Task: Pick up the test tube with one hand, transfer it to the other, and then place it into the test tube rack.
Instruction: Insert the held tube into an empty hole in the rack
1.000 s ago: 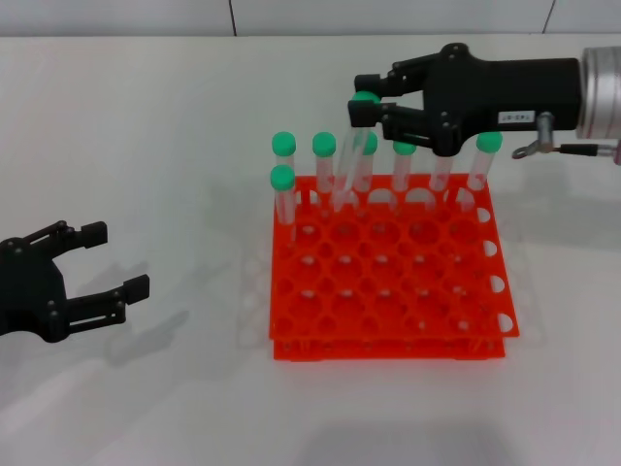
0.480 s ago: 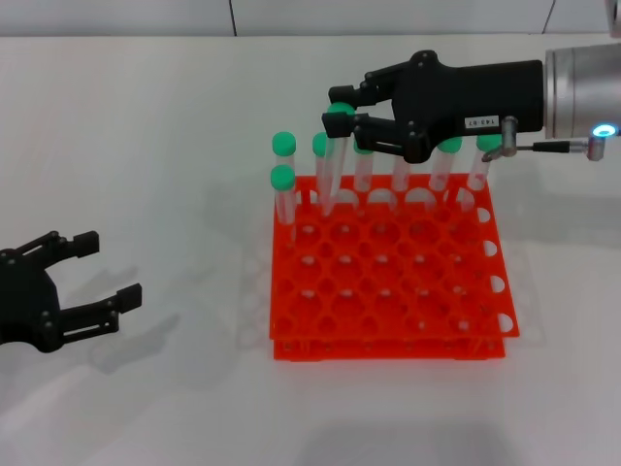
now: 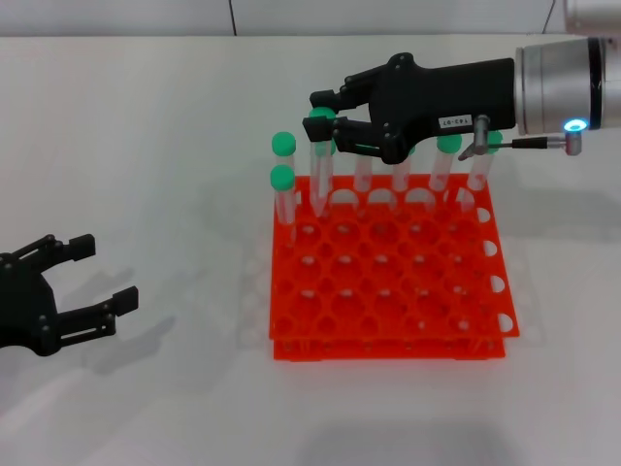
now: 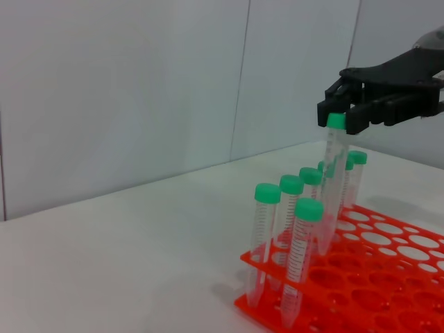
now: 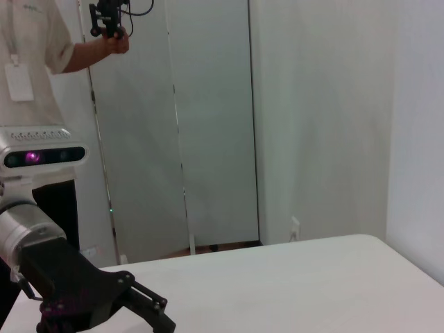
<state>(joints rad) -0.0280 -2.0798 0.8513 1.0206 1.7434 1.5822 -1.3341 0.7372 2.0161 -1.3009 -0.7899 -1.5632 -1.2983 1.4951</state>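
We saw the right gripper (image 3: 325,115) clamped on the test tube (image 3: 319,160) by its green cap, the tube's lower end hanging just above the test tube rack (image 3: 388,277). The left gripper (image 3: 92,282) sat well apart, fingers spread.

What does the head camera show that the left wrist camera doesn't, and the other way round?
Only the head view shows the left pincer, open and held above the table, plus the whole orange rack. The left wrist view shows more of the wall panels behind the table. Both show the right pincer shut on a green-capped tube over the rack's far corner, beside the other standing tubes.
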